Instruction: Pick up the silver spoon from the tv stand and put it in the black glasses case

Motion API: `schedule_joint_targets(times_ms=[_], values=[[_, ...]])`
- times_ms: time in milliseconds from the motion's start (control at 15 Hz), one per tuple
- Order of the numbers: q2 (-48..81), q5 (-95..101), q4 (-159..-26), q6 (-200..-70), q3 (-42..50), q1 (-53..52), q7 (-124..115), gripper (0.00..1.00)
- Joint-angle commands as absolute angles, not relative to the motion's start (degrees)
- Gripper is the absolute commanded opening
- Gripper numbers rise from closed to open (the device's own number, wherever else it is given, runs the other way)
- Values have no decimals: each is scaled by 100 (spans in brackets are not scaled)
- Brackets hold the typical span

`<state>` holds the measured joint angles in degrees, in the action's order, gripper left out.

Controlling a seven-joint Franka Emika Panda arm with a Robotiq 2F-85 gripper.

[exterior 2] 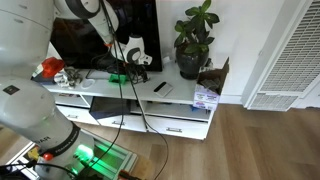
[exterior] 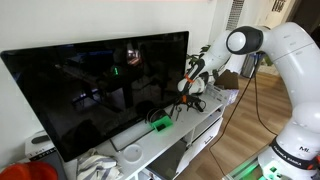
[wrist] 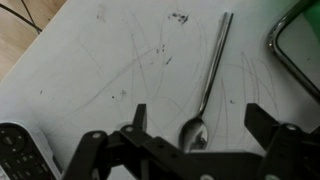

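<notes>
The silver spoon (wrist: 205,85) lies flat on the scratched white top of the tv stand (wrist: 80,60), its bowl towards me and its handle pointing away. My gripper (wrist: 198,120) is open, low over the stand, with one finger on each side of the spoon's bowl and not touching it. The gripper also shows in both exterior views (exterior: 188,98) (exterior 2: 135,68), in front of the TV. A small dark oblong thing (exterior 2: 160,88) lies on the stand (exterior 2: 185,100) near the gripper. I cannot tell whether it is the black glasses case.
A big black TV (exterior: 95,85) stands behind the gripper. A bright green box (exterior: 160,125) and a potted plant (exterior 2: 193,40) are on the stand. A remote (wrist: 15,150) lies beside the gripper. A dark curved rim (wrist: 290,50) is past the spoon.
</notes>
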<state>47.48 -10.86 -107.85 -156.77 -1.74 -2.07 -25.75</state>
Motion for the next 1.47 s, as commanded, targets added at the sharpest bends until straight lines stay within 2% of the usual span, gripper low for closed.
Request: schedule_joint_targets(times_ms=[0, 67, 1067, 1400], values=[[5009, -1295, -10105, -15043, -141, -172, -2377, 100], [4848, -1241, -10475, -15357, -61, -283, -2378, 100], [4952, -1252, -10225, -15164, -52, -262, -2384, 100], [5061, -1199, -9982, -14808, -216, 84, -1642, 100]])
